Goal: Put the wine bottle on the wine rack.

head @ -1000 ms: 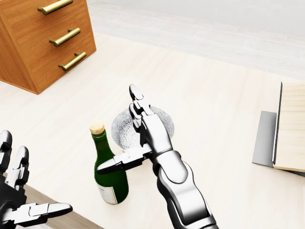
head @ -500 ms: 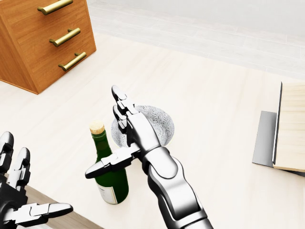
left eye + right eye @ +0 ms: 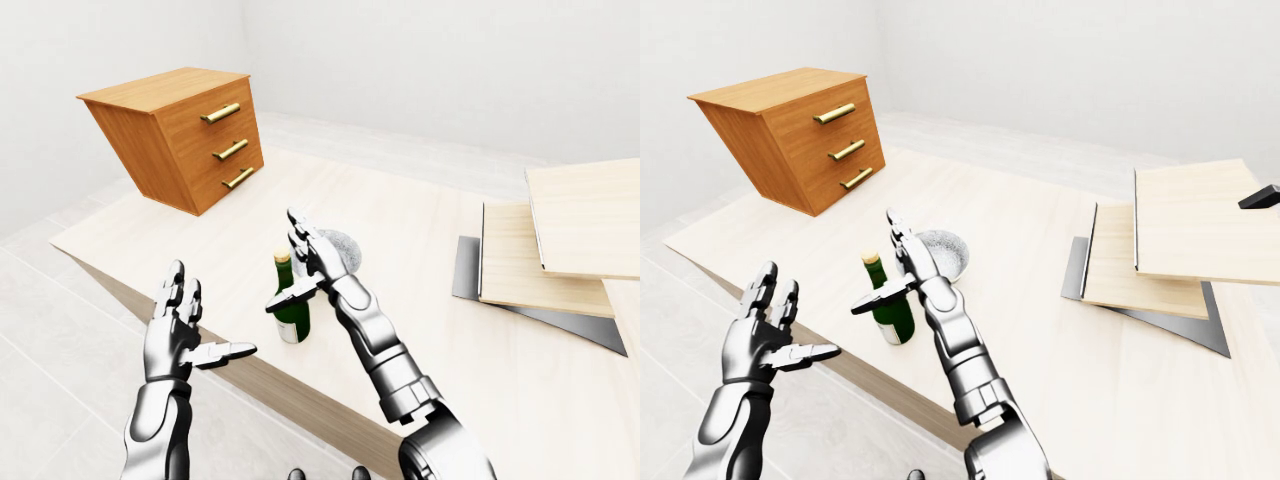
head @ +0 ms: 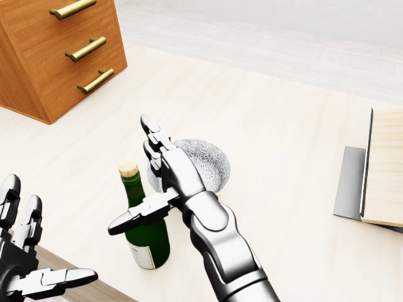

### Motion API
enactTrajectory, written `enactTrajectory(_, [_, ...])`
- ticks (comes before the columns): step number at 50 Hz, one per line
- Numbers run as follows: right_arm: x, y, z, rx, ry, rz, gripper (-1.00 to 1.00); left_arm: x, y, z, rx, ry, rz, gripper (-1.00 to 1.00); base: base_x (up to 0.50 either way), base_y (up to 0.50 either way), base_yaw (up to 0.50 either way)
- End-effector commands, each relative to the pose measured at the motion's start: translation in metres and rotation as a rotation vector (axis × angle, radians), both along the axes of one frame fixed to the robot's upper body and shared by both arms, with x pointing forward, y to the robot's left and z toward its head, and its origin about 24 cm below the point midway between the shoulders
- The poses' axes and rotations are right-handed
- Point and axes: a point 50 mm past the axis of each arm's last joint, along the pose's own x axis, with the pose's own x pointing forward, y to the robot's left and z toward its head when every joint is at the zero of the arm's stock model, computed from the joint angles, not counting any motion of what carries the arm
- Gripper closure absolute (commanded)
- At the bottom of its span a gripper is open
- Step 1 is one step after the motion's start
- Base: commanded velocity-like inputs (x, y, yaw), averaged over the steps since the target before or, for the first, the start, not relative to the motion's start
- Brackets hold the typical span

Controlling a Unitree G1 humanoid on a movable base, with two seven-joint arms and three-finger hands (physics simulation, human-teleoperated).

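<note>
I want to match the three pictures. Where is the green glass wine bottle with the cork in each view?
Left-eye view: the green glass wine bottle with the cork stands left of centre.
Head view: lower left, behind the right hand.
Right-eye view: left of centre, lower.
Shared landmark: the patterned grey bowl, up and to the right of the bottle.

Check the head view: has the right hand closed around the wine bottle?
No. The right hand is open beside the upright wine bottle, thumb across its neck, fingers extended.
</note>
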Motion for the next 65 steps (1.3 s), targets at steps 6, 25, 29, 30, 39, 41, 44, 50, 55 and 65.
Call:
enactTrajectory(6, [0.001, 0.004, -0.003, -0.011, 0.006, 0.014, -0.85, -0.001, 0.001, 0.006, 0.004, -0.026, 0.000, -1.00, 0.00, 0.00, 0.00])
enactTrajectory(25, [0.000, 0.006, -0.003, -0.007, 0.009, 0.028, 1.00, -0.003, 0.001, 0.013, 0.009, -0.056, -0.001, -1.00, 0.00, 0.00, 0.00])
enactTrajectory(29, [-0.001, 0.006, -0.002, -0.007, 0.008, 0.028, 1.00, -0.004, 0.001, 0.014, 0.009, -0.060, 0.000, -1.00, 0.00, 0.00, 0.00])
enactTrajectory(30, [-0.001, 0.005, -0.002, -0.003, 0.008, 0.027, 1.00, -0.004, 0.001, 0.013, 0.008, -0.057, 0.000, -1.00, 0.00, 0.00, 0.00])
enactTrajectory(39, [-0.003, 0.002, -0.001, 0.004, 0.001, 0.020, 1.00, -0.003, 0.000, 0.011, 0.005, -0.048, -0.003, -1.00, 0.00, 0.00, 0.00])
enactTrajectory(41, [-0.004, 0.002, -0.002, -0.005, 0.000, 0.016, 1.00, -0.003, 0.000, 0.011, 0.005, -0.050, -0.003, -1.00, 0.00, 0.00, 0.00])
enactTrajectory(44, [-0.005, 0.001, 0.000, 0.001, -0.003, 0.013, 1.00, -0.002, -0.001, 0.011, 0.003, -0.050, -0.007, -1.00, 0.00, 0.00, 0.00])
enactTrajectory(50, [-0.007, -0.003, 0.009, 0.021, -0.039, -0.003, 1.00, -0.002, -0.005, 0.007, 0.001, -0.031, -0.021, -1.00, 0.00, 0.00, 0.00])
enactTrajectory(55, [-0.011, -0.011, 0.025, 0.059, -0.114, -0.027, 1.00, -0.001, -0.006, 0.006, -0.002, -0.029, -0.023, -1.00, 0.00, 0.00, 0.00])
enactTrajectory(65, [-0.024, -0.025, 0.061, 0.119, -0.281, -0.063, 1.00, -0.003, -0.007, 0.006, 0.002, -0.028, -0.025, -1.00, 0.00, 0.00, 0.00])
